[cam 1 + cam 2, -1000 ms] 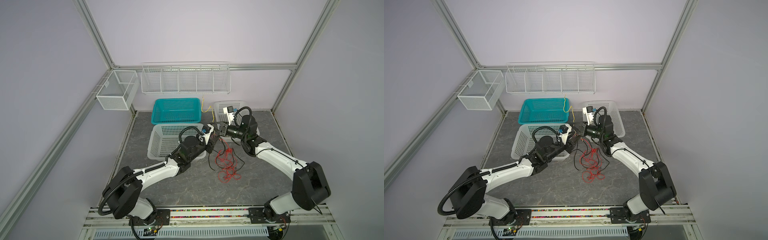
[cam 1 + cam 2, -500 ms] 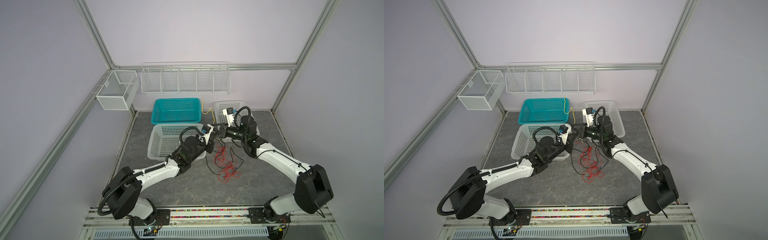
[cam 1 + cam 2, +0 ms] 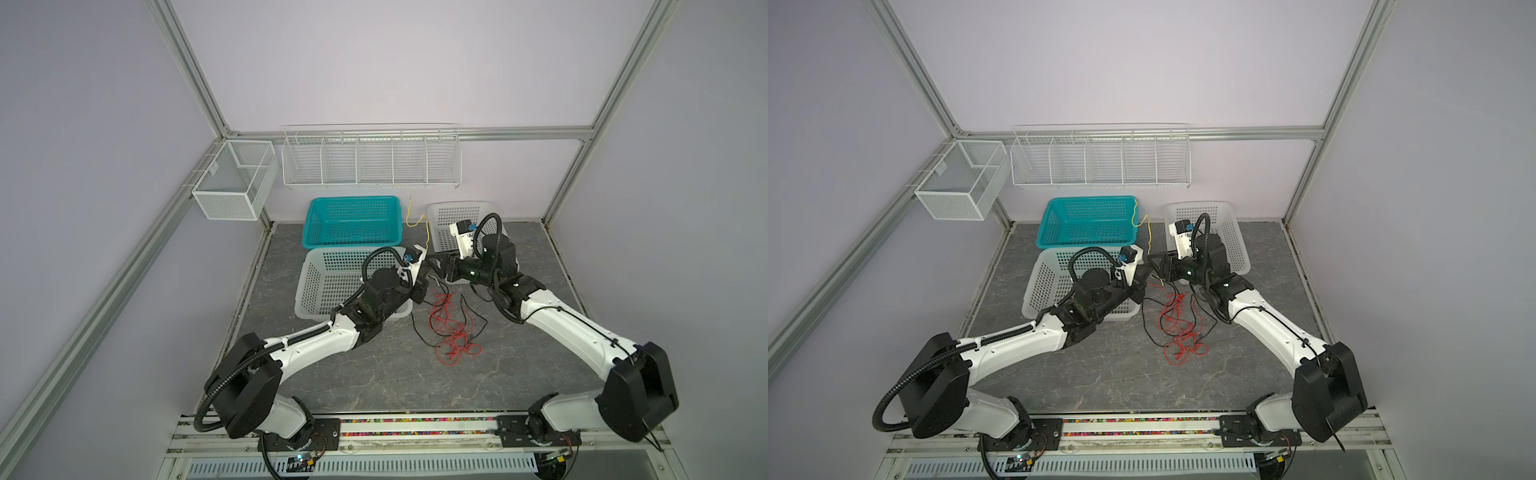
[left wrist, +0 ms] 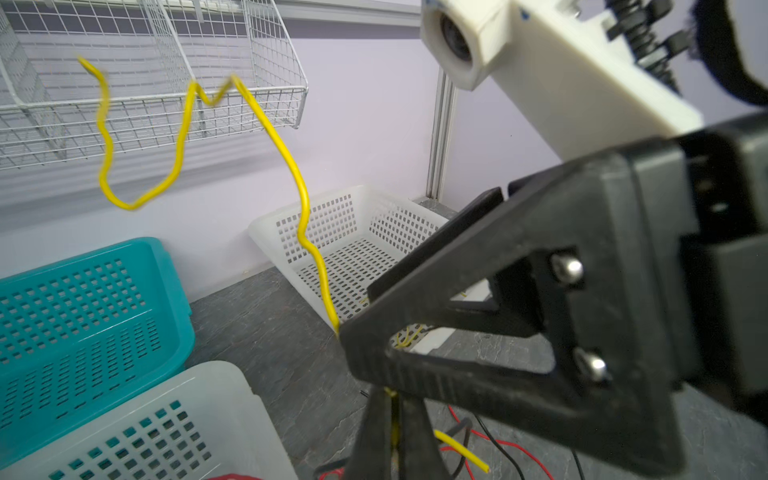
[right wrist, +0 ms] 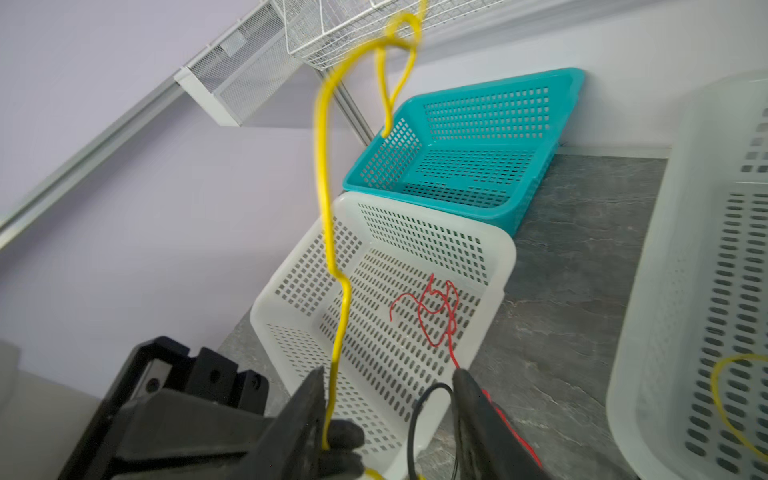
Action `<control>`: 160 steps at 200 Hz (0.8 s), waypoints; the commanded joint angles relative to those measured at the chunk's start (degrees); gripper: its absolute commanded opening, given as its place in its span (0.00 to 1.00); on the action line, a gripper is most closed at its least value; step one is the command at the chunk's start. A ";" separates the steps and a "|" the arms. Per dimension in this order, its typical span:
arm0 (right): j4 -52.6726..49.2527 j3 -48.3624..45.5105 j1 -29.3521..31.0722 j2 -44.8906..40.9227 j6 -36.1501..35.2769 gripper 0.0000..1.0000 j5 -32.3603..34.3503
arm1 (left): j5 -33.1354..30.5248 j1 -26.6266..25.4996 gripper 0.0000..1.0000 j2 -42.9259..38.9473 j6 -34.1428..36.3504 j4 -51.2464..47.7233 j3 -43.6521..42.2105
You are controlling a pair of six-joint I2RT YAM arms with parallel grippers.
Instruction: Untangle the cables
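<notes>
**Cables: yellow one clamped in the left gripper, right gripper's jaws apart**

Cables (image 3: pixel 451 328) lie in a loose tangle on the grey counter (image 3: pixel 374 374) between the two arms, mostly red with a few black strands, seen in both top views (image 3: pixel 1177 328). The far end of the tangle reaches up close under the two grippers.

A yellow cable (image 4: pixel 291 162) stands up from the left gripper (image 4: pixel 392 419), whose fingers are pressed together on it. Its kinked upper length rises free in the air between the teal basket (image 3: pixel 353 198) and the far white basket (image 3: pixel 440 216).

The right gripper (image 5: pixel 386 382) faces the left one at close range. Its jaws stand apart and hold nothing. The yellow cable runs just beside one finger, and a black strand loops between the fingers.

A separate red cable (image 5: pixel 436 311) lies curled on the floor of the near white basket (image 3: pixel 316 266), under the left arm. Another yellow loop (image 5: pixel 731 395) shows inside the far white basket, partly cut off by the picture's edge.
</notes>
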 commanded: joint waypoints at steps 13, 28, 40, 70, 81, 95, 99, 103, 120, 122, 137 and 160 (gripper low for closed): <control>-7.38 -5.64 -0.52 -6.66 -12.61 0.55 6.20 | -2.70 0.22 0.00 -0.35 2.38 -3.27 3.00; -8.86 -7.21 -0.55 -8.09 -16.62 0.55 5.70 | -2.70 0.17 0.00 -0.45 2.77 -3.98 3.10; -9.13 -8.29 -0.49 -8.18 -19.02 0.55 3.84 | -2.41 0.19 0.00 -0.45 3.19 -4.57 3.27; -5.74 -9.21 0.50 -6.01 -20.00 0.53 -3.32 | -1.26 0.22 0.00 0.08 3.50 -6.44 4.39; -5.36 -8.60 1.13 -4.33 -19.92 0.51 -2.74 | -0.68 0.25 0.00 0.16 3.49 -6.59 4.45; -5.15 -7.36 1.33 -2.10 -19.68 0.49 -2.47 | 0.46 0.23 0.00 -0.09 3.48 -6.72 4.37; -4.96 -7.18 1.30 -1.57 -19.58 0.48 -2.61 | 0.62 0.18 0.00 -0.19 3.49 -6.79 4.37; -4.77 -6.83 1.31 -0.97 -19.48 0.46 -2.80 | 0.77 0.24 0.00 -0.23 3.57 -7.01 4.45; -4.99 -5.42 1.44 1.06 -19.39 0.41 -3.68 | 1.10 0.22 0.00 -0.55 4.09 -7.85 4.52; -4.98 -5.36 1.46 1.21 -19.45 0.39 -3.70 | 1.15 0.20 0.00 -0.65 4.16 -7.93 4.47; -3.82 -5.33 1.45 1.70 -18.87 0.27 -3.19 | 1.31 0.25 0.00 -0.88 4.64 -8.74 4.39; -4.18 -4.92 1.50 1.38 -19.01 0.06 -2.70 | -0.18 0.23 0.00 -0.71 5.67 -10.17 4.39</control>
